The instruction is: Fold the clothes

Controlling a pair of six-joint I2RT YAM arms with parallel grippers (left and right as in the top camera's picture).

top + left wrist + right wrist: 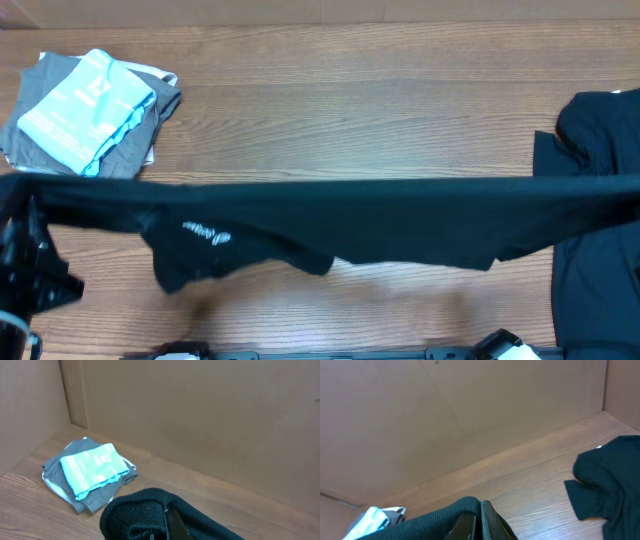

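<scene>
A black T-shirt [350,210] with small white lettering [205,233] hangs stretched in a long band across the table, held up at both ends. My left gripper [167,522] is shut on its left end, bunched black fabric [135,515] wrapped over the fingers; in the overhead view it is at the far left [22,198]. My right gripper [480,520] is shut on the right end of the T-shirt [435,520]; it lies beyond the right edge of the overhead view. The shirt's lower part sags towards the table front.
A pile of more black clothes [600,130] lies at the right, also in the right wrist view [615,470]. A folded stack of grey and light-blue clothes [90,110] sits at the back left [92,472]. Brown walls [200,410] stand behind the table.
</scene>
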